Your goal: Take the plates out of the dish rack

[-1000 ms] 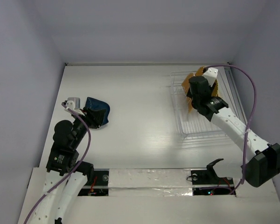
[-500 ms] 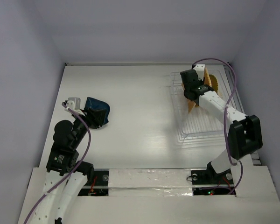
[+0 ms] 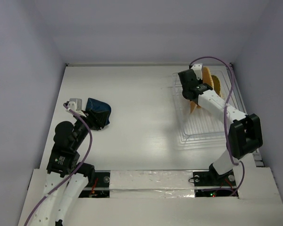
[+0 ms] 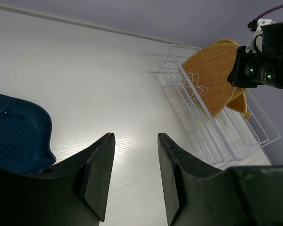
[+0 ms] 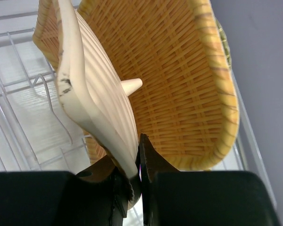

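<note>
The white wire dish rack [image 3: 205,123] stands at the back right, with orange-yellow woven plates [image 3: 210,81] upright in its far end. My right gripper [image 5: 137,141] is shut on the lower rim of a pale-backed woven plate [image 5: 96,101]. A larger woven plate [image 5: 179,80] stands just behind it. From above, the right gripper [image 3: 196,92] is down among the plates. The dark blue dish [image 3: 98,111] lies on the table at the left. My left gripper [image 4: 135,136] is open beside it, nothing between its fingers, and the blue dish [image 4: 16,134] is left of them.
The rack's wire prongs [image 5: 19,94] stand close to the left of the gripped plate. The grey side wall [image 5: 264,70] is close on the right. The rack [image 4: 217,127] and the right wrist [image 4: 266,70] show far across the white table [image 3: 141,103].
My right gripper has closed onto the plate's rim, and the right arm has folded in toward the rack's far left. My left gripper is still open beside the blue dish.
</note>
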You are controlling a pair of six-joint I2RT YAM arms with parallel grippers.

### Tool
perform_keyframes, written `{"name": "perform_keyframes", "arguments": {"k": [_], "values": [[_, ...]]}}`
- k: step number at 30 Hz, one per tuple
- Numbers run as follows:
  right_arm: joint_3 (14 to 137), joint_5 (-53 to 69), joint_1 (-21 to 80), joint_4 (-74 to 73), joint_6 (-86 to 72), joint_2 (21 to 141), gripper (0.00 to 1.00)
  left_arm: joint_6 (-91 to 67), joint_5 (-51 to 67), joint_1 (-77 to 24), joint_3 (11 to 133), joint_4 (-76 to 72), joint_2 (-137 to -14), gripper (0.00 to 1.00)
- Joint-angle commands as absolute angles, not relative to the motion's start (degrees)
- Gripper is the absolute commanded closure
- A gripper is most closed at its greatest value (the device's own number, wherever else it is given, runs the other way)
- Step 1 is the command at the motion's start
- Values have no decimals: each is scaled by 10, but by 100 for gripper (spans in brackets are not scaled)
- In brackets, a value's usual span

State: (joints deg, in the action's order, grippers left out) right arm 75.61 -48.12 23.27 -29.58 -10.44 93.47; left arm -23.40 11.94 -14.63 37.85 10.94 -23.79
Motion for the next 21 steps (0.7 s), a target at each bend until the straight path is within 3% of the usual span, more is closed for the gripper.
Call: {"name": "perform_keyframes", "arguments": {"k": [1,21], "values": [[810,-537,255,-288,-85,911,97,-232,127,-144,375,81,-235,62],[867,-621,323,-316,-90,804,100,-232,126,-144,375,79,-236,61]]}}
